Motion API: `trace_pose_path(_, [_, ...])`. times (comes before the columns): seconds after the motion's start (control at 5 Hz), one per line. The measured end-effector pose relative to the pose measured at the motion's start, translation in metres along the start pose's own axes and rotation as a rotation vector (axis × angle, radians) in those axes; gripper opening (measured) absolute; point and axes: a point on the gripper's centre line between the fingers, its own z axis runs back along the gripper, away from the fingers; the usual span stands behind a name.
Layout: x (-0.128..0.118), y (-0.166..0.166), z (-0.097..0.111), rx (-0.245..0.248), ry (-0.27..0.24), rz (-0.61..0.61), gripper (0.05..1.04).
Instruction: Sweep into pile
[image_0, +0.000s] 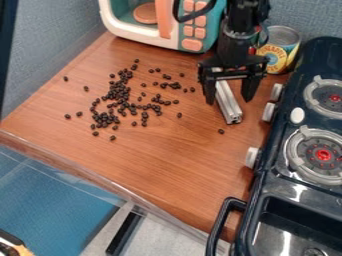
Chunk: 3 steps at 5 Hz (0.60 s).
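Black beans (117, 95) lie scattered over the wooden worktop (167, 170), left of and above the middle of your frame. You have the thickest cluster in a loose, uneven band left of centre, with looser beans around it, a few out toward the left and one lone bean at right of centre, just below the silver bar (230, 107). That bar sits right of the main spread, slanting down and slightly to the right. Your gripper (229, 101) hangs over it at upper right of centre, released, its two fingers well apart and the bar's upper part between them, nearer the finger on the picture's left. Behind the gripper, near the top right, you see a can (274, 57) with a yellow label. To the can's left, along the top edge, stands a teal and white toy microwave (123, 34) with coral buttons and handle. Down the right side you have the dark toy stove (294, 85) with two burners, and below them, at lower right, a sink (294, 220) with a black curved handle (218, 225) beside it.
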Motion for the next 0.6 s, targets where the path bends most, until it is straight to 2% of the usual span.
trace_pose_path(0.4, [0.0046,0.003,-0.005,-0.072,-0.022,0.002,1.0])
trace_pose_path(0.6, [0.0043,0.0004,-0.0035,-0.083,-0.015,-0.015,0.999])
